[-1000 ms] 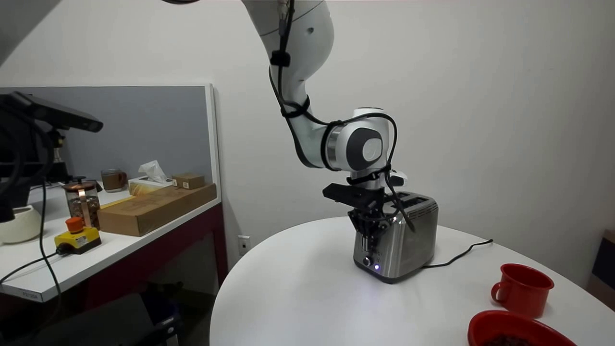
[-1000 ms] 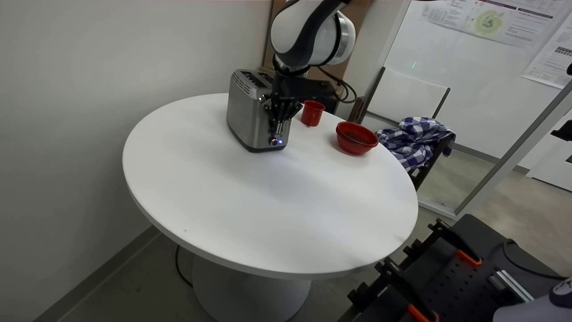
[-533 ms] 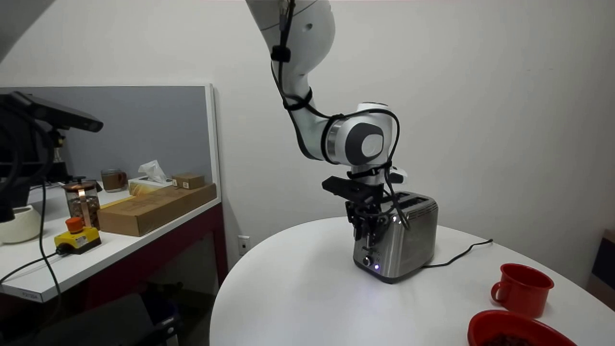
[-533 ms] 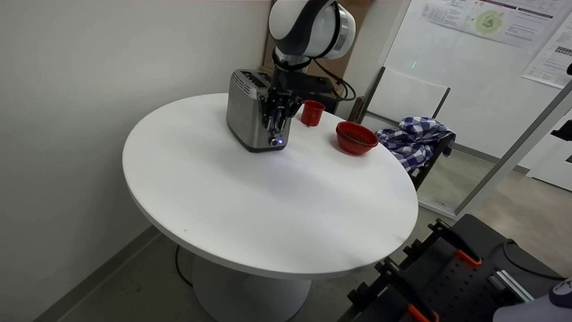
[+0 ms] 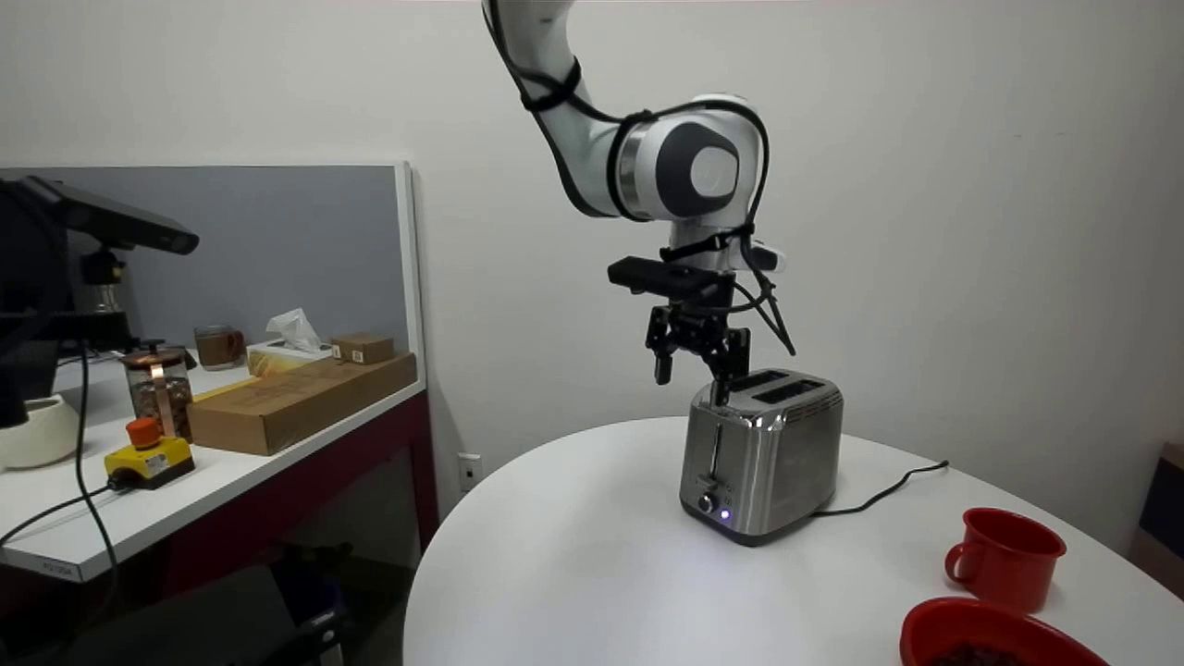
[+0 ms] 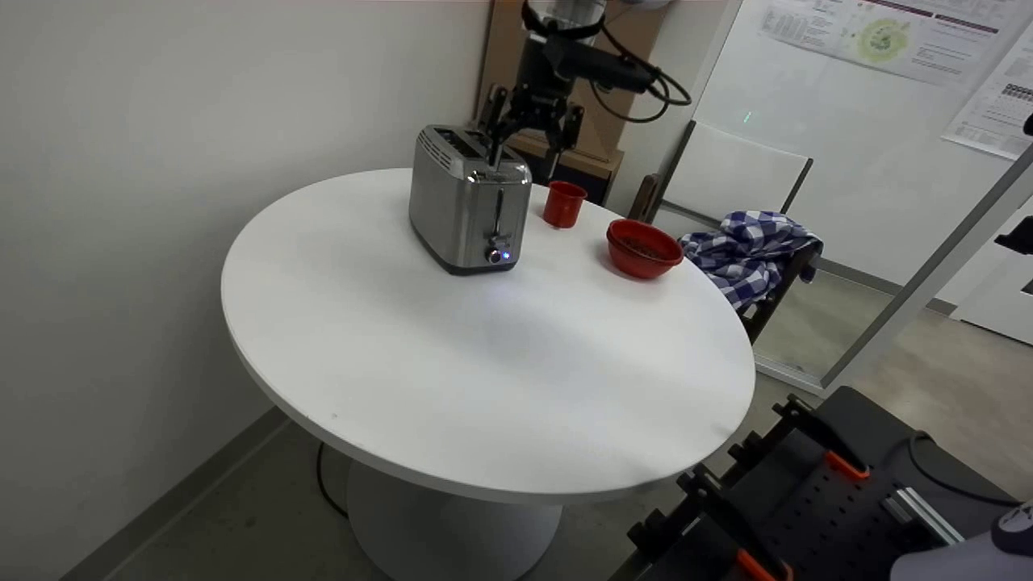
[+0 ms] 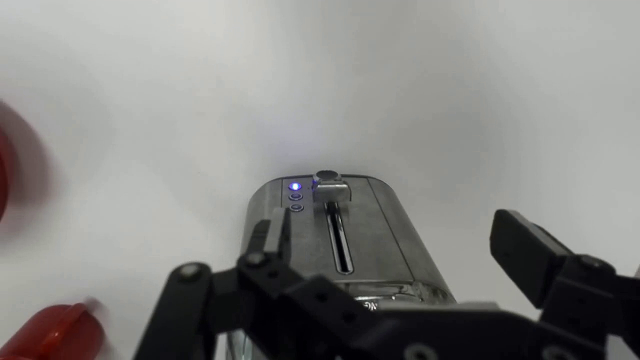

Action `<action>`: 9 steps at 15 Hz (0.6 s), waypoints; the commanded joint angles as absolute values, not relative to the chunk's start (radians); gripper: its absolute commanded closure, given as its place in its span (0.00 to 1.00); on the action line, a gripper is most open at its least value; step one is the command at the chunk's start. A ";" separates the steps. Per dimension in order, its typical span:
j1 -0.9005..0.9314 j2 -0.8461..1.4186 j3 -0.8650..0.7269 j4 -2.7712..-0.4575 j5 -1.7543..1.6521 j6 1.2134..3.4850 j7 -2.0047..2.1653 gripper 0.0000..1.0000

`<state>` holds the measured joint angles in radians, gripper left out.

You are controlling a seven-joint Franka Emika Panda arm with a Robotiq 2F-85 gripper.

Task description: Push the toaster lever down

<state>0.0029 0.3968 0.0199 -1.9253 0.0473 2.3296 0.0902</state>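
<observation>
We find the gripper spread wide, its two fingers well apart, pointing down from the white arm above it. Right below the gripper stands the toaster, upright, with its lever end under the fingers. In both exterior views a fingertip overlaps the toaster's top edge; we cannot tell whether the two touch. Looking down from the gripper in the wrist view, we follow a narrow track along the end panel to the lever, which sits at the track's lower end, far from the gripper. Just past the lever we see a round knob, and beside it a lamp glowing blue-violet.

From behind the toaster, a black cord runs over the desk, the round white top beneath the gripper.

Farther out from the gripper, low and to the side, a red cup stands upright on the desk. Near it, farther still, we have a red bowl with dark bits inside, too small for us to make out. Beyond the desk, in an exterior view, lies a checked cloth. Well away from the gripper, on the side opposite the cup, we see a long cardboard box and a tissue box just beside it.
</observation>
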 commanded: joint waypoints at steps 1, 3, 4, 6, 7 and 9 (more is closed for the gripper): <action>-0.011 0.197 0.021 -2.087 0.049 2.268 -0.001 0.00; -0.014 0.110 0.019 -2.150 0.035 2.245 -0.058 0.00; -0.016 0.066 0.016 -2.181 0.020 2.239 -0.096 0.00; -0.008 0.131 0.013 -2.121 0.026 2.250 -0.061 0.00; -0.009 0.094 0.012 -2.147 0.016 2.248 -0.076 0.00; -0.009 0.049 0.010 -2.184 0.007 2.248 -0.084 0.00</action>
<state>-0.0136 0.0484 0.0146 -2.1863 0.0070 2.2508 -0.0847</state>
